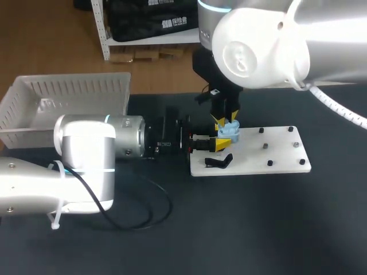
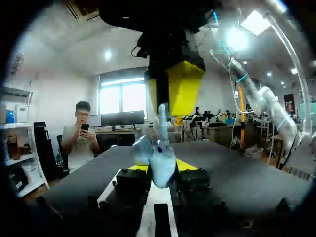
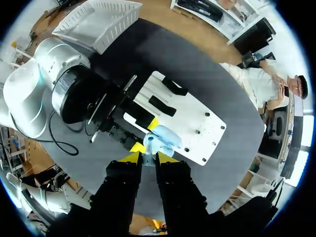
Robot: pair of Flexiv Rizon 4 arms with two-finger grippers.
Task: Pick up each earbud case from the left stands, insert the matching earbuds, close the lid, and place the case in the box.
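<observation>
Head view: left claw (image 1: pixel 221 143) clamped on blue case (image 1: pixel 230 132), held just over white board (image 1: pixel 275 156). Right claw (image 1: pixel 225 121) directly above it, fingers pinching an earbud's upright stem (image 2: pixel 162 118). Black stand (image 1: pixel 219 162) just beside left claw. Box (image 1: pixel 63 94) well behind it.

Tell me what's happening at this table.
The left gripper is shut on a light blue earbud case and holds it over the white board. The right gripper, from above, pinches a small pale earbud at the case's top. The white basket stands at the table's left.
</observation>
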